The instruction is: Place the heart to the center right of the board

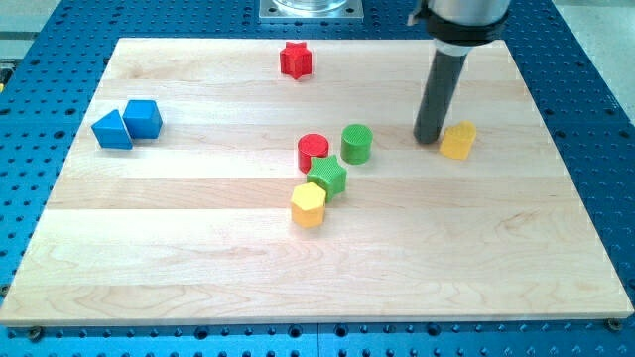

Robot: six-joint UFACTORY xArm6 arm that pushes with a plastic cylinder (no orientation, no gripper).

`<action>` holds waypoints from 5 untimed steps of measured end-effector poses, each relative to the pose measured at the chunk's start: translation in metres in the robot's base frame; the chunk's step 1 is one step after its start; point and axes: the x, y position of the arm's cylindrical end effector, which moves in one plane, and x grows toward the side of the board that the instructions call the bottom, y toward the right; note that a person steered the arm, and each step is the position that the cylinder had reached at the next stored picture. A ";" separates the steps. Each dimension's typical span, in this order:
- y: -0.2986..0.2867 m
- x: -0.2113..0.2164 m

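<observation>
The wooden table (pixel 149 248) bears no readable writing or labels. My tip (pixel 429 137), the end effector, is a plain rod with no jaws to open or close; it rests on the far right part, touching or just left of the yellow heart (pixel 457 141). Far left lie the blue cube (pixel 143 118) and blue triangle (pixel 112 130), touching. In the middle cluster sit the green cylinder (pixel 357 143), red cylinder (pixel 313 152), green star (pixel 326 177) and yellow hexagon (pixel 309 204). A red star (pixel 295 59) sits far off.
</observation>
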 end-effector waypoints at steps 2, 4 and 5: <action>0.001 0.023; 0.063 0.013; 0.064 0.012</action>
